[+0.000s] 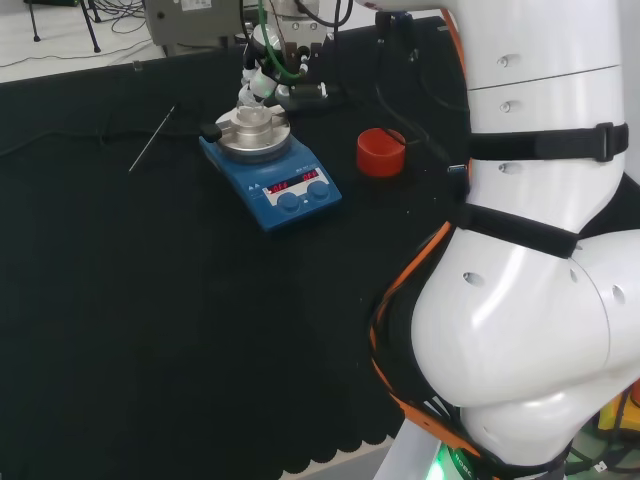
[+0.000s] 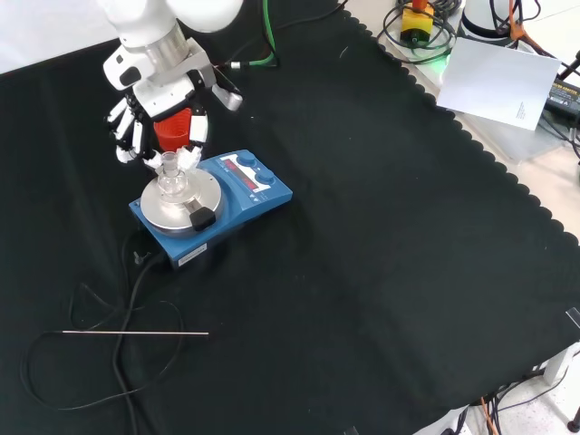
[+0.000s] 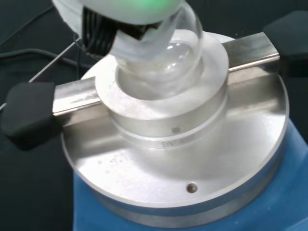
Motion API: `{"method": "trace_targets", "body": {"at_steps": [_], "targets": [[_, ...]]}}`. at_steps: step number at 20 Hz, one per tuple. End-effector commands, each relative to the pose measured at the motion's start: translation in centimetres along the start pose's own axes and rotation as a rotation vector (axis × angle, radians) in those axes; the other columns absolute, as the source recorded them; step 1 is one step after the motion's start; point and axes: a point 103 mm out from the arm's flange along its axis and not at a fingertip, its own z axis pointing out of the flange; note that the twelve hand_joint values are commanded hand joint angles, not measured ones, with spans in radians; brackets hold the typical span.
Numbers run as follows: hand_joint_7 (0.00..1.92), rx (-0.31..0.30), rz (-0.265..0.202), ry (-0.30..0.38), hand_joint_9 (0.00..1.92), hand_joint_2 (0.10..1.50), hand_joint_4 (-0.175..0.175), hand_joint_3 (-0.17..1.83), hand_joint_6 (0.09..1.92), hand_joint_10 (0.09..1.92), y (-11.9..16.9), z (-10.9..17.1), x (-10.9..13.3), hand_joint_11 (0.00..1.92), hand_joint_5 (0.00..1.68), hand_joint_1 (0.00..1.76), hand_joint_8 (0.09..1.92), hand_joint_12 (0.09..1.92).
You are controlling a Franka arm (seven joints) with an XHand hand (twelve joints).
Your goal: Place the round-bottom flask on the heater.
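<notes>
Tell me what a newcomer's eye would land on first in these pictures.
The blue heater with its round metal block, left of centre in the front view, draws the eye first. A clear round-bottom flask sits in the block's hollow, with the hand curled round its neck from above. Just behind stands a short red cylinder.

I read nothing usable | heater (image 1: 270, 170): red display digits and engraved block lettering, both illegible.

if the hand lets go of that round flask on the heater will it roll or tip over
Probably not: the round-bottom flask sits with its bulb in the metal block's hollow on the heater. It looks like clear glass, so likely fragile and slippery. The hand is by its neck.
</notes>
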Motion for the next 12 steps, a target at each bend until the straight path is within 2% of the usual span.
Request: {"method": "trace_targets", "body": {"at_steps": [1,2,3,4,7,12], "targets": [[0.44,-0.008,-0.025,0.058,0.61,0.91,0.121,0.31,0.94,0.67,-0.35,-0.26,0.17,0.28,0.96,1.02,0.69,1.32],[0.43,-0.007,-0.026,0.058,0.61,0.84,0.074,0.40,0.90,0.67,-0.36,-0.33,0.13,0.27,0.91,1.00,0.69,1.32],[0.42,-0.005,-0.026,0.056,0.61,0.77,0.043,0.51,0.87,0.67,-0.37,-0.37,0.10,0.26,0.88,0.99,0.69,1.32],[0.42,-0.004,-0.026,0.055,0.60,0.72,0.027,0.60,0.86,0.67,-0.39,-0.37,0.06,0.26,0.87,0.98,0.69,1.32],[0.41,-0.003,-0.024,0.048,0.60,0.66,0.014,0.69,0.84,0.67,-0.47,-0.31,-0.06,0.26,0.86,0.97,0.69,1.32],[0.41,-0.005,-0.022,0.017,0.60,0.65,0.018,0.71,0.83,0.67,-0.56,-0.36,0.26,0.25,0.89,0.97,0.69,1.32]]}}
